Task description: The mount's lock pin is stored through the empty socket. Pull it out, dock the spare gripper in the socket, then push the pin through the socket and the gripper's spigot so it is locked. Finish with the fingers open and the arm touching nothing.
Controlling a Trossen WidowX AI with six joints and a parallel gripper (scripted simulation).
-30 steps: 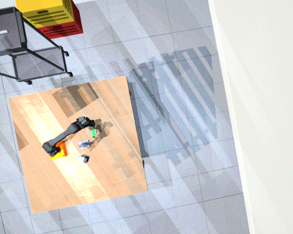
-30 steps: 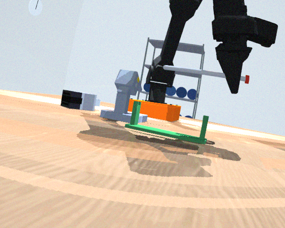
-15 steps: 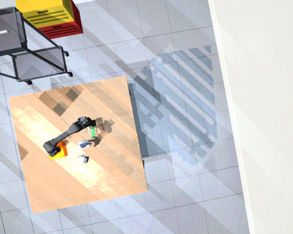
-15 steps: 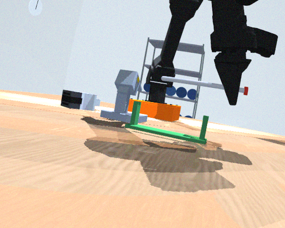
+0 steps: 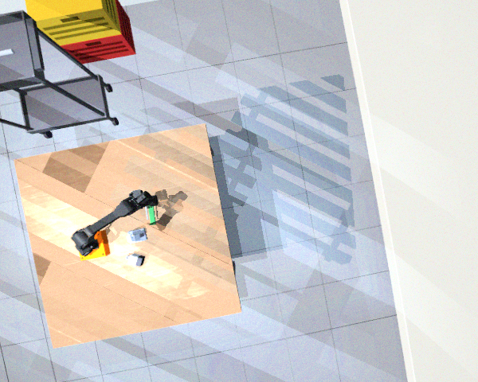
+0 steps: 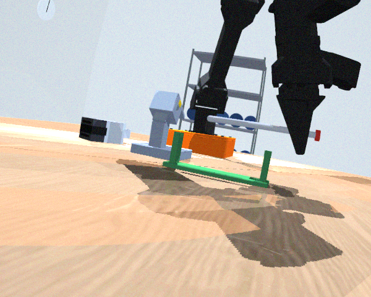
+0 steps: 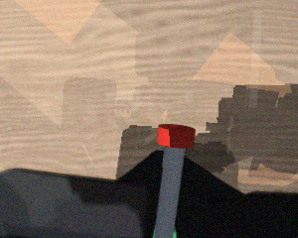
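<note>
The pin [image 6: 253, 123] [image 7: 170, 190] was gripped near its red head by the end effector [image 6: 300, 151], probably for laying across the green rack [image 5: 150, 215] [image 6: 217, 174].

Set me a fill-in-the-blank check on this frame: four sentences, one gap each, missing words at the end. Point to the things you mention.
The gripper [image 5: 151, 204] [image 6: 300, 152] is closed on the ____.
The head at one end of the pin [image 6: 256, 125] [image 7: 170, 190] is coloured ____.
The two-post stand [image 5: 151, 215] [image 6: 217, 174] on the table [image 5: 148, 304] [image 6: 83, 271] is coloured ____.
The arm's base block [image 5: 102, 245] [image 6: 208, 145] is coloured ____.

Missing words: pin; red; green; orange.
</note>
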